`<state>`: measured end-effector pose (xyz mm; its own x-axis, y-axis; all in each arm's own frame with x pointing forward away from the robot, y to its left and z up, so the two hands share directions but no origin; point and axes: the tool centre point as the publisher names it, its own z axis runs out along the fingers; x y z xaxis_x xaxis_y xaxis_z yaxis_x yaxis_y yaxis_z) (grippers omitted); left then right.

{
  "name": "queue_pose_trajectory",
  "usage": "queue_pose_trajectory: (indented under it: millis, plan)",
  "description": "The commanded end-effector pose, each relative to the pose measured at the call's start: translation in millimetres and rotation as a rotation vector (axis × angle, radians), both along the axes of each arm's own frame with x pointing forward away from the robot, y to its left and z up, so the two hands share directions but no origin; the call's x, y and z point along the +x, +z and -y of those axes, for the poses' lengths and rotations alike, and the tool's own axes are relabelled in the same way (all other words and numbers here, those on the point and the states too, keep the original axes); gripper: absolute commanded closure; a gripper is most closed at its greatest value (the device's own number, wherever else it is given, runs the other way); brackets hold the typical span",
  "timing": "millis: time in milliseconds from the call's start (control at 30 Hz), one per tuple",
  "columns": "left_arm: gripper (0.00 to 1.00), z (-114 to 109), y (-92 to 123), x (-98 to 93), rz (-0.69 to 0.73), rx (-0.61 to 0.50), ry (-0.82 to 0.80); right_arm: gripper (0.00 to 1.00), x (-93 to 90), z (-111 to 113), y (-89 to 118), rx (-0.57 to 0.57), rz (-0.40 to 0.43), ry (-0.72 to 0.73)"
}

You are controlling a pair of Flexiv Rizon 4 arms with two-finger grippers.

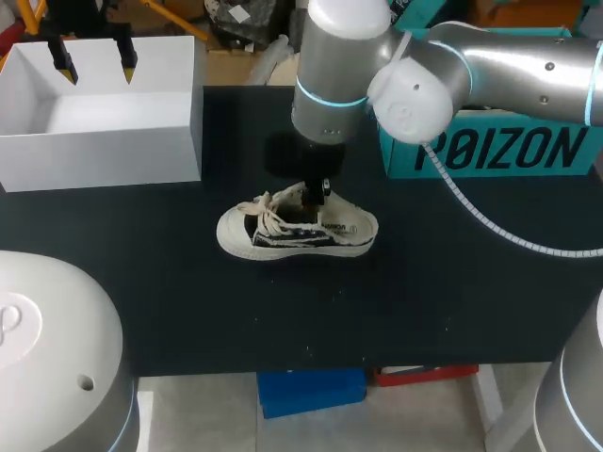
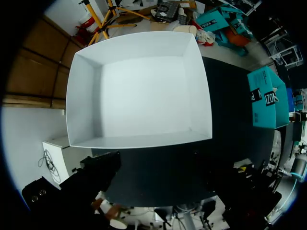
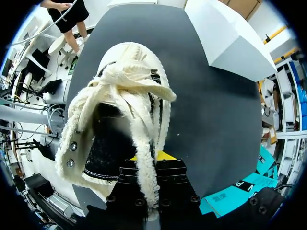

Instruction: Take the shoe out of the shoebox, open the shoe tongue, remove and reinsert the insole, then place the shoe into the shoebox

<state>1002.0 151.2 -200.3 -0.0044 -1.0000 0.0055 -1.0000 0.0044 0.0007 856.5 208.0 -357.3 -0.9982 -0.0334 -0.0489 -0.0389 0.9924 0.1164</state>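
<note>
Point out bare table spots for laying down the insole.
Widest bare table lies between the shoe and the near edge. Also free: left of the shoe, in front of the white shoebox. Crowded: the right gripper at the shoe, beside the teal box.

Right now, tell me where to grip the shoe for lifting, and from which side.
Probably the heel collar, from straight above: the shoe stands upright on its sole, opening up, so the thin rim offers two opposed faces. The laces over the front are loose and bulky, a poor hold.
</note>
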Motion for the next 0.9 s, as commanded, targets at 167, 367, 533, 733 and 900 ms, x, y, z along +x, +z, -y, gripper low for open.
queue_pose_trajectory:
  millis: [167,367,533,733,900]
  plan:
    - [0.0,0.8,0.4,-0.6,-0.001,0.003,0.002,1.0,4.8,-4.7,-19.6,-0.056,-0.04,-0.022]
    - [0.0,0.8,0.4,-0.6,-0.001,0.003,0.002,1.0,-2.2,2.0,-38.4,-0.077,-0.079,-0.032]
    - [0.0,0.8,0.4,-0.6,-0.001,0.003,0.002,0.83,-6.2,5.2,-46.3,-0.08,-0.098,-0.057]
    - [0.0,0.8,0.4,-0.6,-0.001,0.003,0.002,0.0,-5.0,19.0,-24.1,-0.119,-0.069,-0.087]
    - [0.0,0.8,0.4,-0.6,-0.001,0.003,0.002,0.0,3.8,24.8,34.3,-0.074,-0.027,-0.118]
